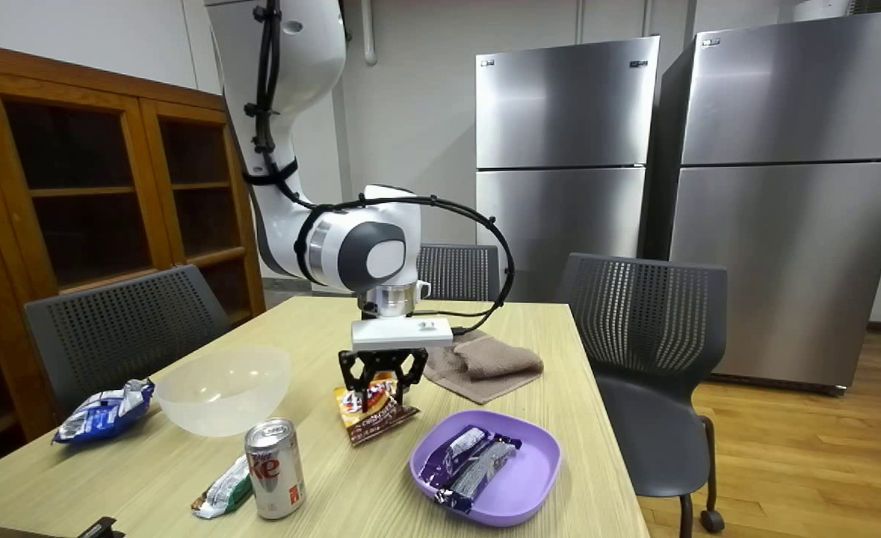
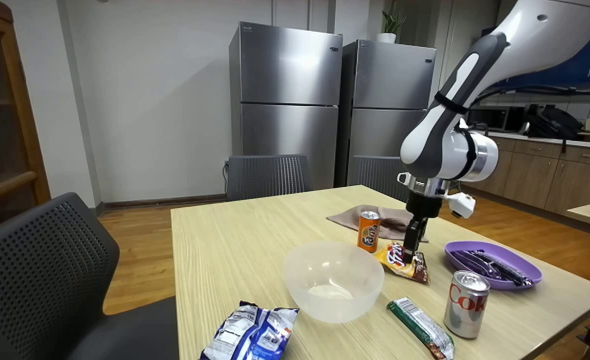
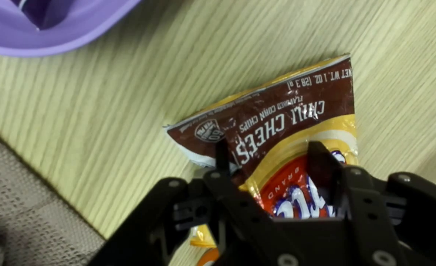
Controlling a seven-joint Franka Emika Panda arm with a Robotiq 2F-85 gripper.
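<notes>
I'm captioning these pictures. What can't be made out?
Wrist view: part of the chip bag, hidden by the gripper.
Wrist view: most of the purple plate, cut off by the top and left edges.
In an exterior view: one end of the green-wrapped bar, behind the silver can.

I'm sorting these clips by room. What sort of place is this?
Likely a shared kitchen or break room: two steel refrigerators stand by the wall, what looks like a microwave sits on a counter, and office-style chairs surround the table.
</notes>
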